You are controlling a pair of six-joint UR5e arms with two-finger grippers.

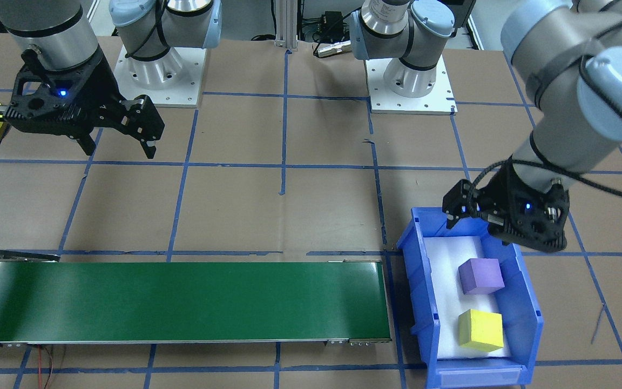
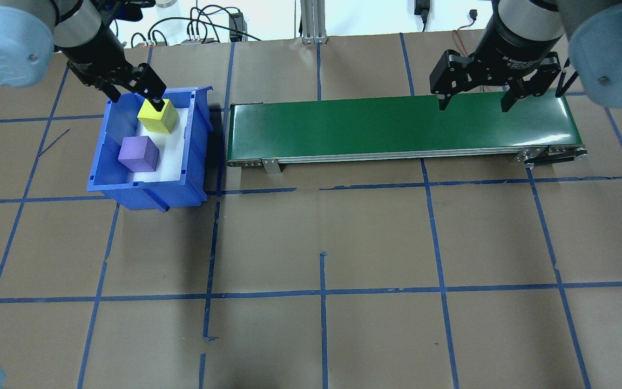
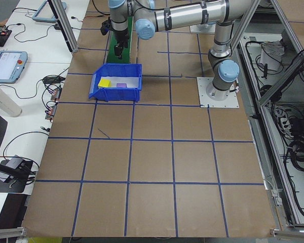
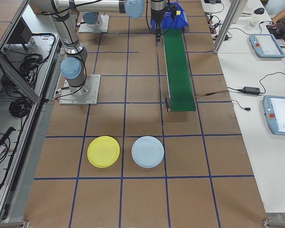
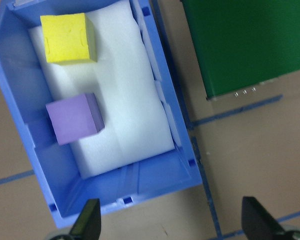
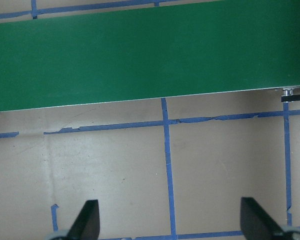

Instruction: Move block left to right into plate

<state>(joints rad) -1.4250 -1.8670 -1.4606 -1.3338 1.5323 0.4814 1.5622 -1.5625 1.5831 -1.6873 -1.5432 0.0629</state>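
Purple foam cube and yellow foam cube lie on white padding inside the blue plastic bin beneath the left gripper, whose fingers are spread wide and empty. Right gripper hovers over the table beside the green conveyor belt, also wide and empty, with the round bright-yellow plate well apart from it.

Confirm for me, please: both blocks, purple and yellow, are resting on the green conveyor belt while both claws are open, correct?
Not quite. The purple block and yellow block sit inside the blue bin, not on the green conveyor belt, which is bare, as the overhead view shows. The left claw and right claw are indeed open.
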